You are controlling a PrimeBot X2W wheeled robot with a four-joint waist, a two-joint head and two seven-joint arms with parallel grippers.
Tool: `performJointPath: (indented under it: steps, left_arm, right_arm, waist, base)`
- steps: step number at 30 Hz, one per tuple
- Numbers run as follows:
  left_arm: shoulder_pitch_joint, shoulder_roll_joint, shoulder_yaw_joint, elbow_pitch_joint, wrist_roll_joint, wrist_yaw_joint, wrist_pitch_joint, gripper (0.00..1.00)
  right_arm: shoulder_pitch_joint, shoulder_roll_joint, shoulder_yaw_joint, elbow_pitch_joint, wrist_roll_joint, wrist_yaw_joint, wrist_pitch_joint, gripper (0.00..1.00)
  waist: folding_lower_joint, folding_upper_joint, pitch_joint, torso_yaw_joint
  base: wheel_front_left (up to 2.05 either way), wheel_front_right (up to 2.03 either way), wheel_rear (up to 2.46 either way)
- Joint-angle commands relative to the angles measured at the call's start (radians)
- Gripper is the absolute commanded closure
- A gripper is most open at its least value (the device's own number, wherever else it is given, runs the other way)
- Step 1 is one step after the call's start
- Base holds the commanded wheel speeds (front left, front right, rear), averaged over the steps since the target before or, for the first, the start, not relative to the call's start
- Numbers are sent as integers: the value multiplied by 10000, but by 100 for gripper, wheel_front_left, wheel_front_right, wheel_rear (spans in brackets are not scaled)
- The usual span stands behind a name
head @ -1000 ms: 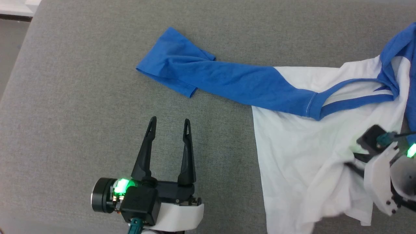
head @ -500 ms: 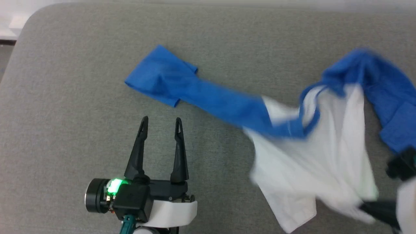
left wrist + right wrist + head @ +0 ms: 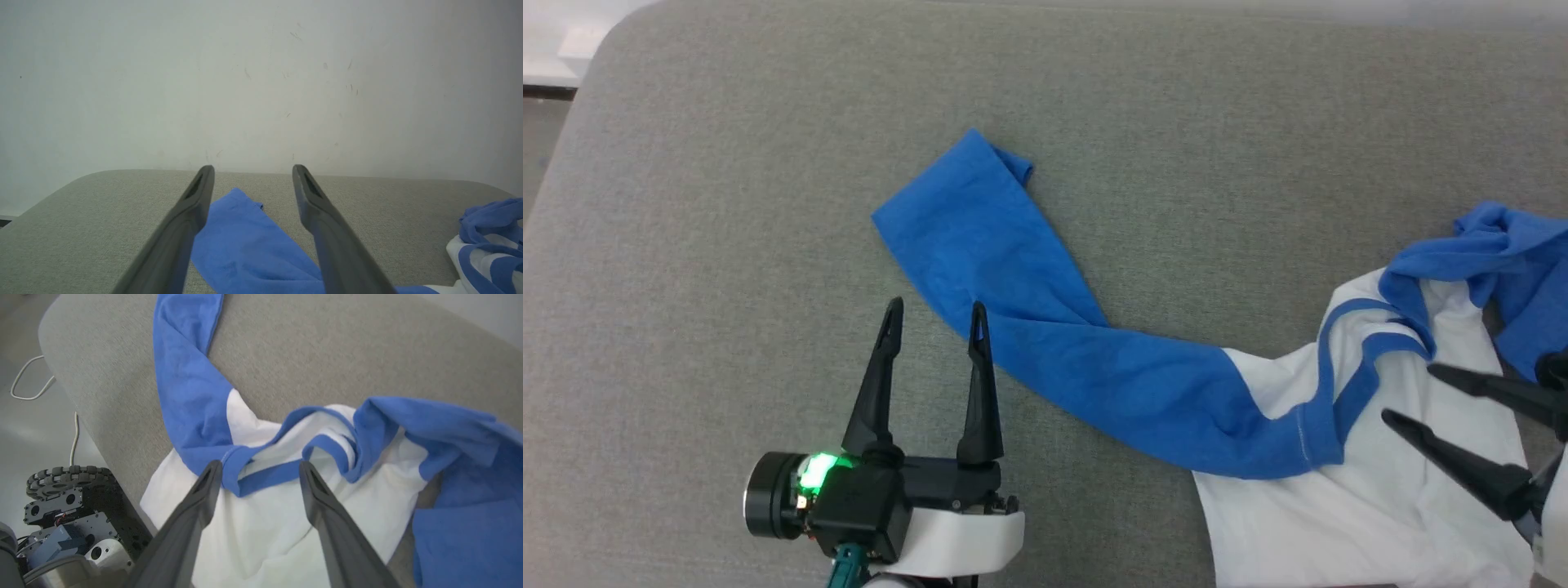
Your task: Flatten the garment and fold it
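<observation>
Head view shows the garment (image 3: 1347,523) lying rumpled at the lower right of the frame, on a desk (image 3: 727,204) covered in grey, coarsely woven cloth with a rounded corner. Its white jersey body is creased. One bright blue sleeve (image 3: 1013,286) lies limp and flat toward the middle of the frame, bent partway along, with a corner of its cuff end turned over. The other sleeve (image 3: 1519,269) is bunched at the right edge. In the right wrist view the blue collar band (image 3: 269,475) curves in a narrow loop.

The left gripper (image 3: 936,305), at the lower left, has its tapered dark jaws wide and empty, one tip at the sleeve's edge. The right gripper (image 3: 1410,392) has its jaws spread wide over the white body beside the collar band, pinching nothing.
</observation>
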Motion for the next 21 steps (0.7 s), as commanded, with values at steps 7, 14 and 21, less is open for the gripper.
performJointPath:
  steps: [7,14,21]
  left_arm:
    - [-62,-131,-83,-8,-4,-77,-47,0]
    - [-99,-188,-145,-46,7,-118,-47,0]
    - [-3,-219,-86,-106,43,-53,-47,0]
  right_arm:
    - [-960,107,1708,351,-973,-11,704,0]
    - [-2153,936,3434,1774,-1544,-11,1134,0]
    - [-2810,1138,3735,2505,-1491,-11,378,100]
  waist:
    - [0,-1,90,503]
    - [0,-1,201,924]
    - [0,-1,169,1054]
  base:
    - [0,0,0]
    - [0,0,0]
    - [0,0,0]
